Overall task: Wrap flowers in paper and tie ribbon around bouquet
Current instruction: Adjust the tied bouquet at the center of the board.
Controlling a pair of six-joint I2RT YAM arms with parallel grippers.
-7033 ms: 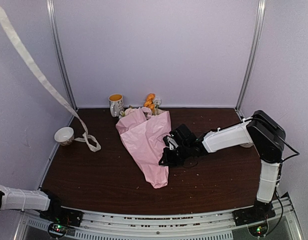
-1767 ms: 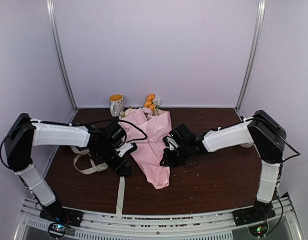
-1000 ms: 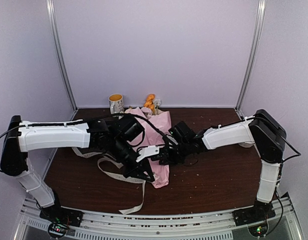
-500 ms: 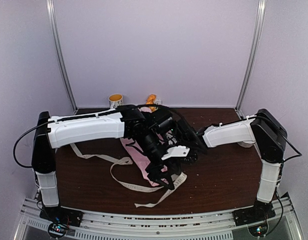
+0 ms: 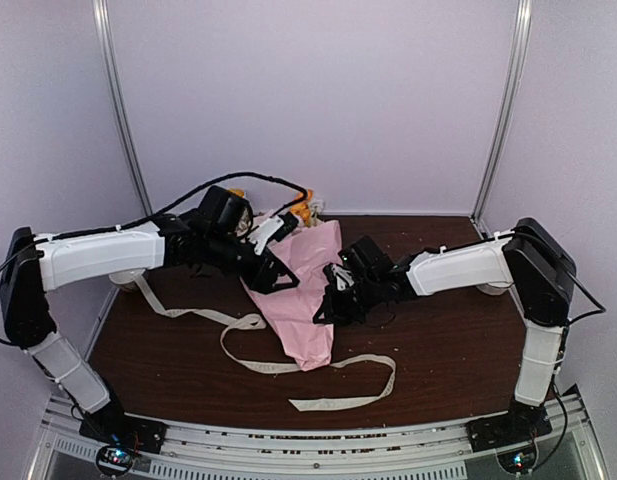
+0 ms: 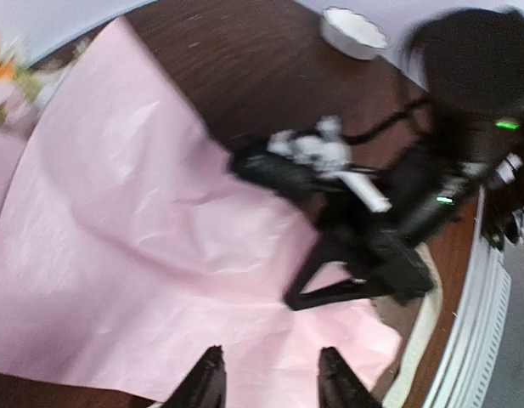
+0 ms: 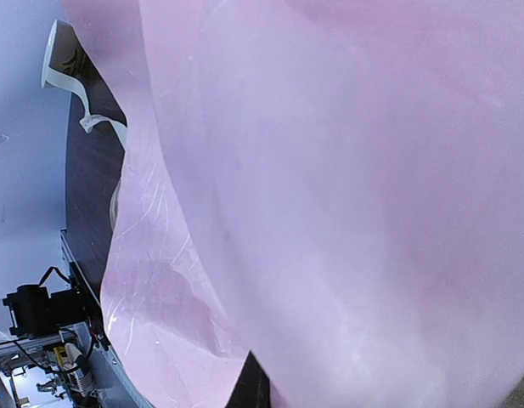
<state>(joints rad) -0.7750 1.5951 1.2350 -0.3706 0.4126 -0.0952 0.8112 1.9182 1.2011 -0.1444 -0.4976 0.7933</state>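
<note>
The bouquet point(image 5: 306, 290) lies on the table as a pale pink paper point(image 6: 134, 221) cone, its tip toward the front. Orange flowers point(image 5: 303, 210) poke from its far end. The cream ribbon point(image 5: 243, 325) runs from the left, under the cone's tip, and ends in a loose loop at the front right point(image 5: 373, 372). My left gripper point(image 5: 278, 277) hovers open over the cone's upper left with nothing between its fingers point(image 6: 206, 382). My right gripper point(image 5: 330, 305) is shut on the paper's right edge; the paper fills its wrist view point(image 7: 346, 187).
A mug point(image 5: 237, 196) stands at the back wall, mostly hidden by my left arm. A white bowl point(image 6: 353, 30) sits by the right arm, another bowl point(image 5: 125, 281) at the left edge. Metal rails point(image 5: 308, 445) run along the table's front.
The left arm carried the ribbon across in front of the cone, opened and let it drop, then drew back to the upper left. The ribbon's end now lies front right.
</note>
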